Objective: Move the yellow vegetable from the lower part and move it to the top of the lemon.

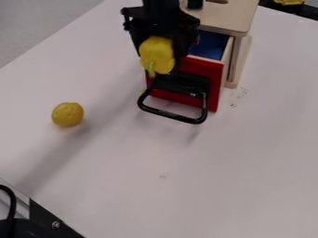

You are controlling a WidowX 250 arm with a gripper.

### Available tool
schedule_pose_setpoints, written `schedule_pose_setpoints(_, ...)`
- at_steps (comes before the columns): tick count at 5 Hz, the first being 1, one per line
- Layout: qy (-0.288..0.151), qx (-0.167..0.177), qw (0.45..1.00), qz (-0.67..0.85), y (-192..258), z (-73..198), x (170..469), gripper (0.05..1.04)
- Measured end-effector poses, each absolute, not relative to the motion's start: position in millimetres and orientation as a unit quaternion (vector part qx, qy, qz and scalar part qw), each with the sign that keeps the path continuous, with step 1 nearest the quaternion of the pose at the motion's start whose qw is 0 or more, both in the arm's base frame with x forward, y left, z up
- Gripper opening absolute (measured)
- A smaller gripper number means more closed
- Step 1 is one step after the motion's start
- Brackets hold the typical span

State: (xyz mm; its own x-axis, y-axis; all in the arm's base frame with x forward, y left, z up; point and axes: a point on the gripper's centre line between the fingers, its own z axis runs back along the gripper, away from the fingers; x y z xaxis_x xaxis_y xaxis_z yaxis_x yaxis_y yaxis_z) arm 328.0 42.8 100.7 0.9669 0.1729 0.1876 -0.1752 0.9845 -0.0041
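Camera view. Landmark: small drawer with red front panel [211,70], pulled out from light-wood cabinet [231,15]; blue inside, with black bar handle [171,114] across the front.

Black two-finger gripper [159,49] at the drawer's upper left, pointing down over the work; seen partly in front of the red panel. Pincer closed around rounded yellow vegetable [156,56], pale greenish tip directed downward. Task item therefore in the grip, beside the drawer's upper left part as viewed, well apart from the lemon.

Rough-skinned, round yellow lemon [68,115] well to the left of the drawer, and a little lower in view than the red panel's middle. Resting on pale, smooth table [248,167]. Long soft shadow running from near the drawer down toward the lower left, passing just right of the lemon.

Just right of the drawer, near the cabinet's foot: few small dark specks [235,98] on the table. At the drawer's left edge, low down: tiny yellow-green patch [142,91], nature not clear.

Far below and left of the drawer: curved black cable [12,204] and dark plate with one screw [55,224]. Far above and right of the drawer: yellow object [288,2] on black surface, cut by the view's edge, kind not determinable.
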Motion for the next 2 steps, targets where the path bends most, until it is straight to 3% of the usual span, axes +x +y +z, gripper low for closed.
schedule_pose_setpoints(2, -0.097, 0.033, 0.986, 0.135, 83, 101, 331, 0.842)
